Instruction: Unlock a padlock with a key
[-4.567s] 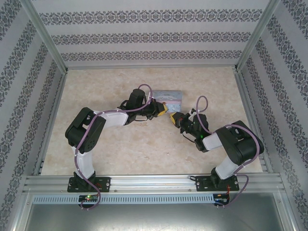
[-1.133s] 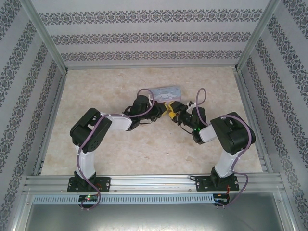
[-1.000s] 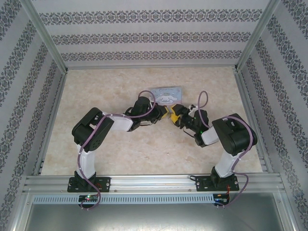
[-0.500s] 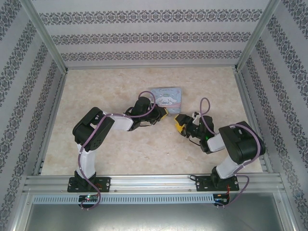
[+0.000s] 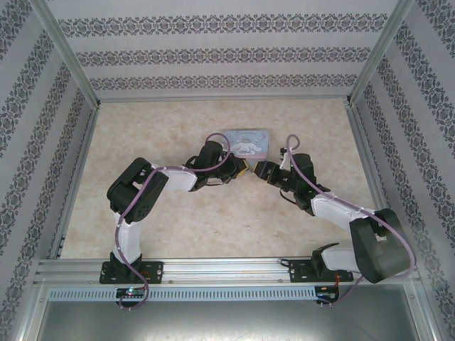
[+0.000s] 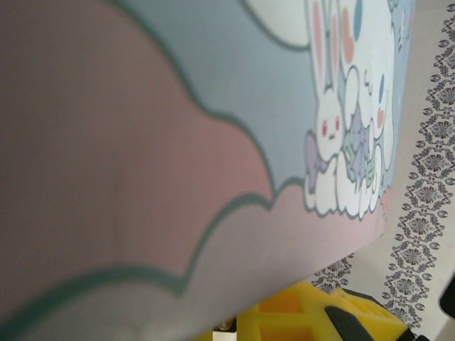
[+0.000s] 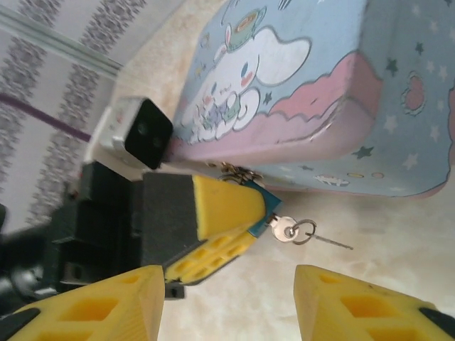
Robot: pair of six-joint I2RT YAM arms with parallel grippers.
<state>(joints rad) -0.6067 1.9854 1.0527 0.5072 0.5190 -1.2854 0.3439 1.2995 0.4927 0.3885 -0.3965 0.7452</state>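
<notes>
Right wrist: left gripper pinched together beside tin, key at tip; right gripper apart, facing it.

small bluish padlock sat mid-frame in right wrist view, mostly hidden. silvery key stuck out its lower right, ring end pointing right.

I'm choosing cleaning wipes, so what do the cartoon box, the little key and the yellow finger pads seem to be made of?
The cartoon box: likely printed sheet metal, satin sheen, print worn pale along a rounded edge. The key: pale shiny metal on a thin wire ring. The yellow finger pads: matte moulded plastic or rubber with recessed pockets; which, I can't tell.
</notes>
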